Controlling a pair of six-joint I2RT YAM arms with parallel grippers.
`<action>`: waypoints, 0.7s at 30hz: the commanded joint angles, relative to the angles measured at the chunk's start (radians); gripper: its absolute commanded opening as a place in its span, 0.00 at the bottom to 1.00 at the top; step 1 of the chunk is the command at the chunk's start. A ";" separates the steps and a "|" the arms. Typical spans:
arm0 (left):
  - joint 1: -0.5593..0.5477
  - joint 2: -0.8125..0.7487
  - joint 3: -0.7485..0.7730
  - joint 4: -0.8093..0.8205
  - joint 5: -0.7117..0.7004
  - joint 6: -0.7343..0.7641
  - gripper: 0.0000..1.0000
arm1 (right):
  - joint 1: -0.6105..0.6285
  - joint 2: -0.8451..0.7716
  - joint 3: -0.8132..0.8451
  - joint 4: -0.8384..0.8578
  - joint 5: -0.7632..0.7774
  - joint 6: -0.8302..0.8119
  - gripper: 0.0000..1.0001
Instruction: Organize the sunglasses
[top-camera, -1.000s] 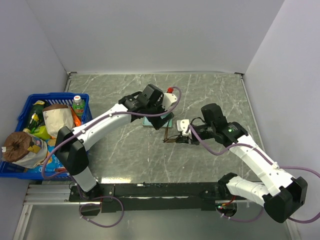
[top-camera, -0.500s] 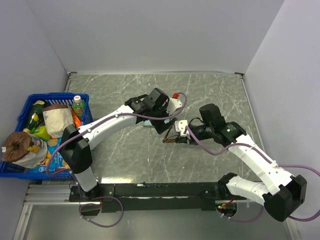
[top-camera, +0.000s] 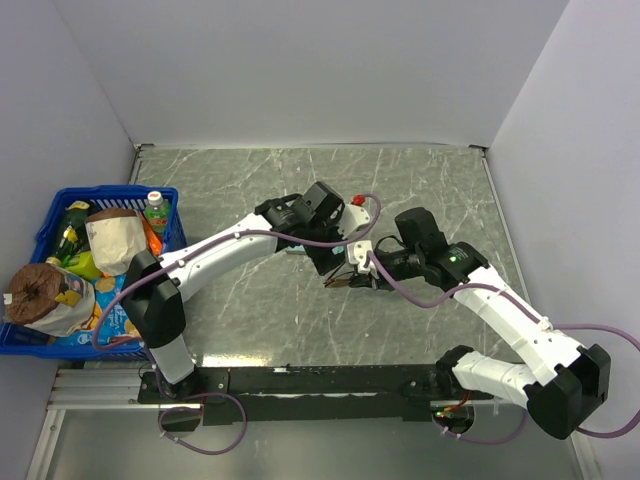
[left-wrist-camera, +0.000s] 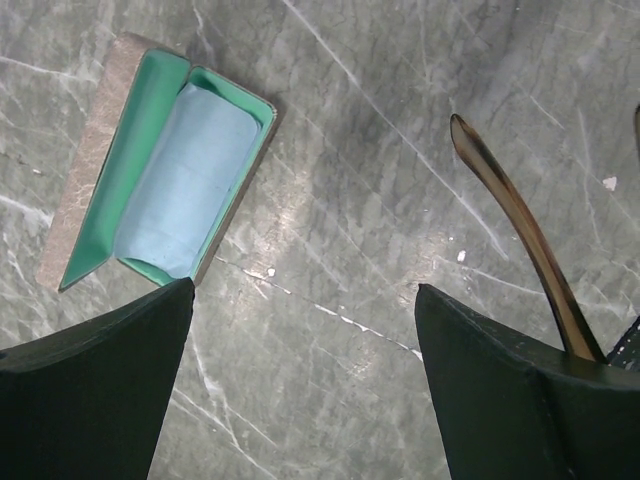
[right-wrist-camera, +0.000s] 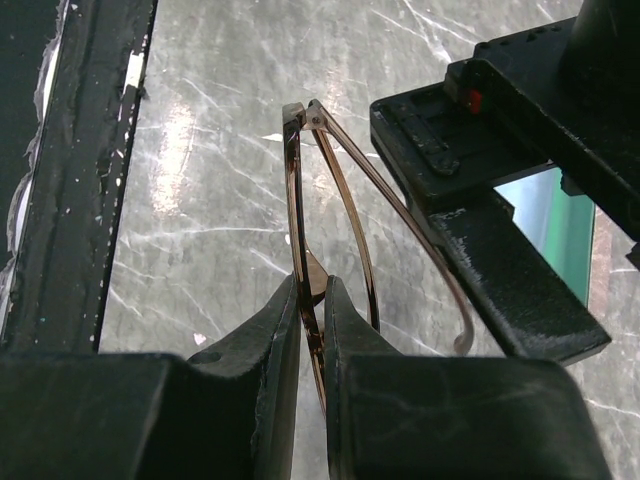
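With the right tool (right-wrist-camera: 312, 300) pinched shut on the frame of the sunglasses (right-wrist-camera: 293, 200), the wide-open left tool (left-wrist-camera: 300, 330) would best have nudged the temple arm (left-wrist-camera: 525, 240) beside its finger (left-wrist-camera: 520, 400) gently, sparing the hinge.

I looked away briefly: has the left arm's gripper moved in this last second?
Yes. The left gripper shifted right, away from the blue basket, closer to the sunglasses in the right gripper.
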 joint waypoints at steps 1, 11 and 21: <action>-0.017 0.000 0.047 -0.012 0.025 0.013 0.97 | 0.013 0.004 -0.003 0.041 -0.006 -0.026 0.00; -0.037 -0.009 0.044 -0.041 0.082 0.042 0.97 | 0.016 0.001 -0.009 0.064 0.016 -0.011 0.00; -0.053 -0.029 0.035 -0.034 0.084 0.048 0.96 | 0.014 0.001 -0.012 0.070 0.024 -0.009 0.00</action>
